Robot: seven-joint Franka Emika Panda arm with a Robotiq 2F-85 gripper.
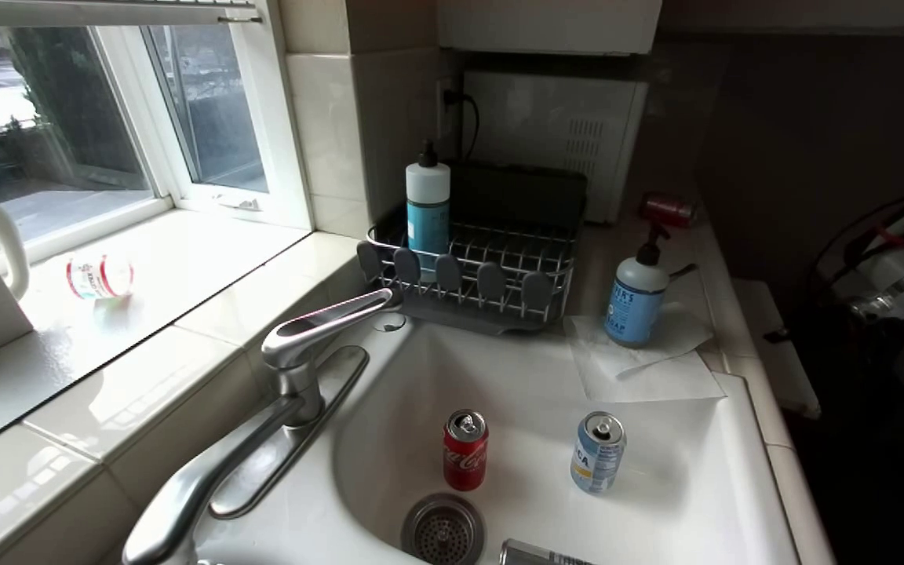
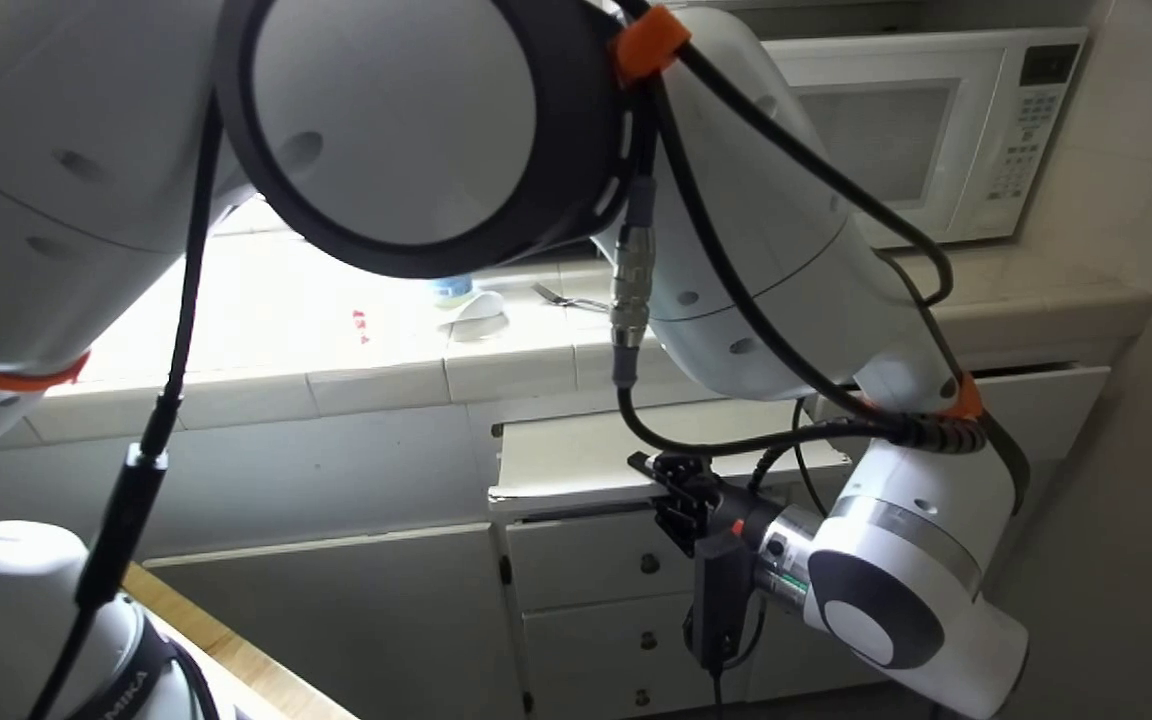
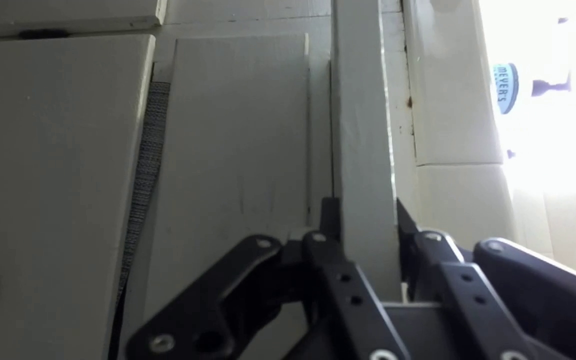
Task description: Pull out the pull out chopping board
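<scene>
The pull out chopping board (image 2: 576, 455) is a flat white slab that juts from under the tiled counter, above a stack of drawers. In the wrist view, the front edge of the chopping board (image 3: 365, 125) runs upright through the picture and passes between my fingers. My gripper (image 3: 368, 212) is shut on that edge, one finger (image 3: 330, 217) on either side of it. An exterior view shows the gripper (image 2: 658, 490) at the board's front edge, right of its near left corner. A pale slab, the chopping board (image 1: 774, 345), also shows beside the counter in an exterior view.
White drawers (image 2: 591, 560) with knobs lie below the board. A cabinet door (image 2: 1046, 410) stands slightly ajar at the right. The tiled counter edge (image 2: 386, 395) runs above the board. Black cables hang along the arm. A wooden tabletop edge (image 2: 226, 650) is near the robot base.
</scene>
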